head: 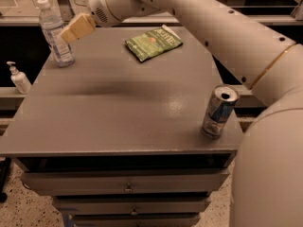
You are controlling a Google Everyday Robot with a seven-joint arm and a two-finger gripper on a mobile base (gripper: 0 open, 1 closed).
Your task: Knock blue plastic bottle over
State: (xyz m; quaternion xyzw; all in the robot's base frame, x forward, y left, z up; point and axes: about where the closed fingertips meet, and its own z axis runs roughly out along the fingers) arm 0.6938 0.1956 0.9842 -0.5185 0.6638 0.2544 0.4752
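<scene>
The blue plastic bottle (pixel 56 33) stands upright at the far left corner of the grey table (pixel 118 112). It is clear, with a white cap and a blue-and-white label. My gripper (pixel 67 33) reaches in from the upper right on a long white arm. Its cream fingertips are at the bottle's right side, level with the label, in front of it and still clear of it.
A green snack bag (pixel 153 43) lies flat at the far middle of the table. A silver-and-blue drink can (pixel 218 111) stands near the front right edge. A small white pump bottle (pixel 19 78) stands on a ledge left of the table. Drawers sit below the tabletop.
</scene>
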